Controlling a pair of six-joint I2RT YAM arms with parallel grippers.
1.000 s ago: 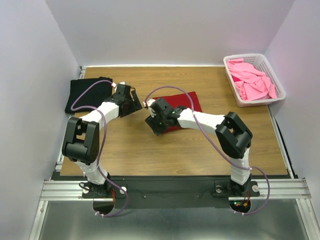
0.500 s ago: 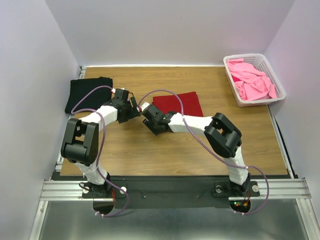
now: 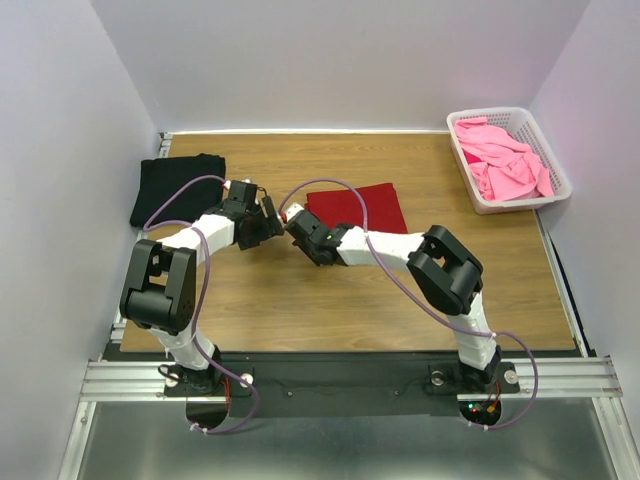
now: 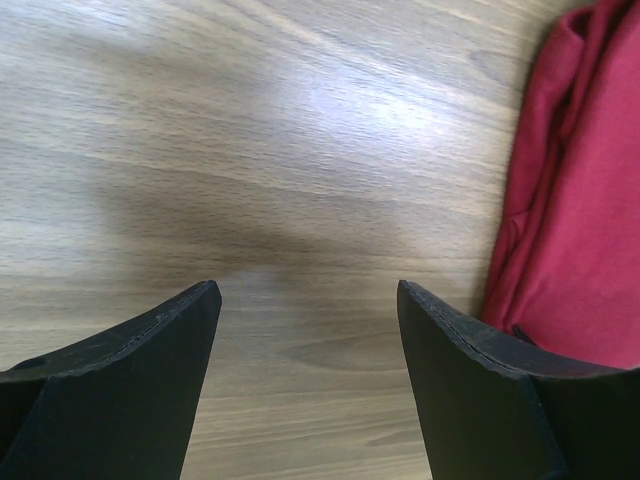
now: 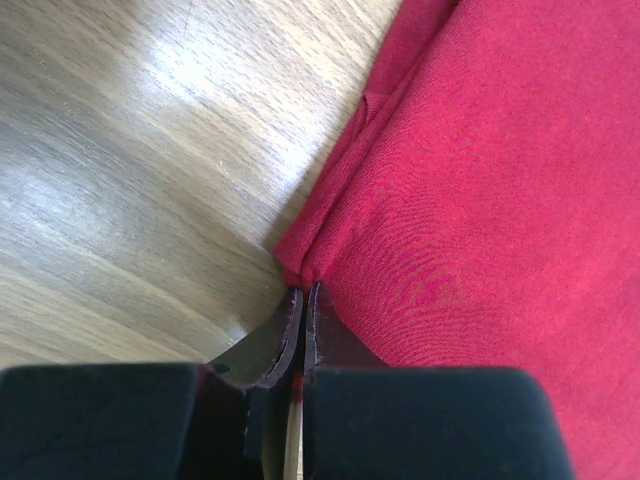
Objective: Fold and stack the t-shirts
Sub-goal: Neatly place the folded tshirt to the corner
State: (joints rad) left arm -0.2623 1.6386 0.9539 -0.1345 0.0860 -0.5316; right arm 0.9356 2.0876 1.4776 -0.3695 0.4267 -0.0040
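A folded dark red t-shirt (image 3: 365,205) lies mid-table. My right gripper (image 3: 293,226) sits at its near-left corner. In the right wrist view that gripper (image 5: 303,290) is shut, its tips pinching the corner fold of the red t-shirt (image 5: 480,200). My left gripper (image 3: 268,222) hovers just left of the same corner. It is open (image 4: 308,300) over bare wood, with the red t-shirt's edge (image 4: 570,230) beside its right finger. A folded black t-shirt (image 3: 175,185) rests at the far left. Bright pink t-shirts (image 3: 500,160) are heaped in the basket.
The white lattice basket (image 3: 557,168) stands at the back right corner against the wall. White walls close in the table on three sides. The two grippers are almost touching each other near the table's middle.
The right gripper closed at the red t-shirt's near-left corner. The left gripper moved slightly toward the near side of the table and stayed open.
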